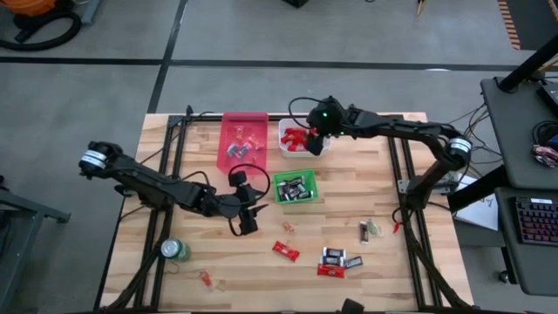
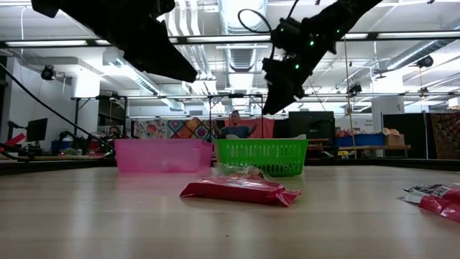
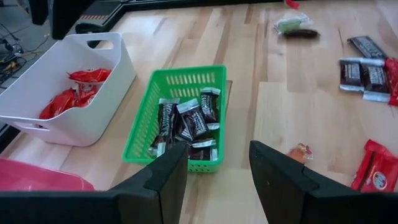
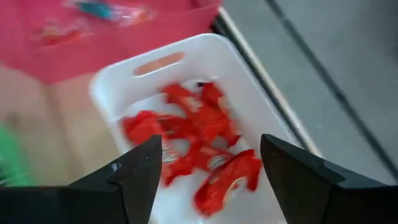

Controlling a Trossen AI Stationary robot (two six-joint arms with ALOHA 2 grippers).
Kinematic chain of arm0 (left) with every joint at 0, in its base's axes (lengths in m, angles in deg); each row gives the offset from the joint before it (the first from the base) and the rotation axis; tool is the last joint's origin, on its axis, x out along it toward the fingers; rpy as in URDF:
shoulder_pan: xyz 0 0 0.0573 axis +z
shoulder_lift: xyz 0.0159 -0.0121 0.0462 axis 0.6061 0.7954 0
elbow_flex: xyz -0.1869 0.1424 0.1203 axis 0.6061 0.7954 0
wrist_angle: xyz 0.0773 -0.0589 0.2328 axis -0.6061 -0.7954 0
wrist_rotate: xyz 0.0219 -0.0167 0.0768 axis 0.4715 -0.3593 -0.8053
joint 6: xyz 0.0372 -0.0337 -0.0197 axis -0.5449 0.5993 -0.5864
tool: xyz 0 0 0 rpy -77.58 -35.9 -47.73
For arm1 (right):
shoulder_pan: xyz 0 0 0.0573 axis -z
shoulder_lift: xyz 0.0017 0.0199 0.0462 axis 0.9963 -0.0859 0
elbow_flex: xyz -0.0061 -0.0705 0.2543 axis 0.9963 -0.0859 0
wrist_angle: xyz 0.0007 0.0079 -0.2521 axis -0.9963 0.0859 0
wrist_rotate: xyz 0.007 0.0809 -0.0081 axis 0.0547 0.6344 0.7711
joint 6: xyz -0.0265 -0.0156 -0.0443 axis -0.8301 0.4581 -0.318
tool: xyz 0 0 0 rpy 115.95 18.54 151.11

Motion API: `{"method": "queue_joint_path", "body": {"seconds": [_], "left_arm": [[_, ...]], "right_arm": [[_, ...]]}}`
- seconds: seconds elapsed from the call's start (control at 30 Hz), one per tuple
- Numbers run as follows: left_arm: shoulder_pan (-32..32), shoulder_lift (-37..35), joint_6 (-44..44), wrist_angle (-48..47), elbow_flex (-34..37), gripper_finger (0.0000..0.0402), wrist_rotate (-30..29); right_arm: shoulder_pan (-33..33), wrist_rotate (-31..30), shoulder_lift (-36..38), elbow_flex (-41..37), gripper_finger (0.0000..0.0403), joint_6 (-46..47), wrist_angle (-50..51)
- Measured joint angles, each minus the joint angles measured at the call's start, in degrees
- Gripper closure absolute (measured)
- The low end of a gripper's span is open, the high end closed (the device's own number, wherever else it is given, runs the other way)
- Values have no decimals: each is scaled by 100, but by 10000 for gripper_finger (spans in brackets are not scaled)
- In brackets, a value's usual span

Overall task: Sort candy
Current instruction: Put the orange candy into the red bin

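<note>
Loose candy lies on the near right part of the table: a red sweet, dark sweets and another red one. My right gripper is open above the white bin, which holds red sweets; in the high view it hovers at the table's far side. My left gripper is open, well above the table near its middle, on the near-left side of the green bin of dark sweets. The pink bin holds a few sweets.
A green can stands near the table's near left corner, with a small sweet beside it. More sweets lie at the right: a dark one and a pale green one. A red sweet lies close in the low view.
</note>
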Motion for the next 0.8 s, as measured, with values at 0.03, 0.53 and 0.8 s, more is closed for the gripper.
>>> {"method": "queue_joint_path", "body": {"seconds": [0.03, 0.53, 0.8], "left_arm": [[0, 54, -51, 24, 0, 245, 0], [-144, 1320, -1114, 1446, 0, 246, 1227], [-142, 2361, -1314, 1649, -439, 246, 1305]], "right_arm": [[-14, 154, 89, -8, 141, 85, 95], [-1244, 1085, 1519, -1286, 144, 1148, 231], [-2264, 1085, 1888, -1453, 143, 1499, 213]]}}
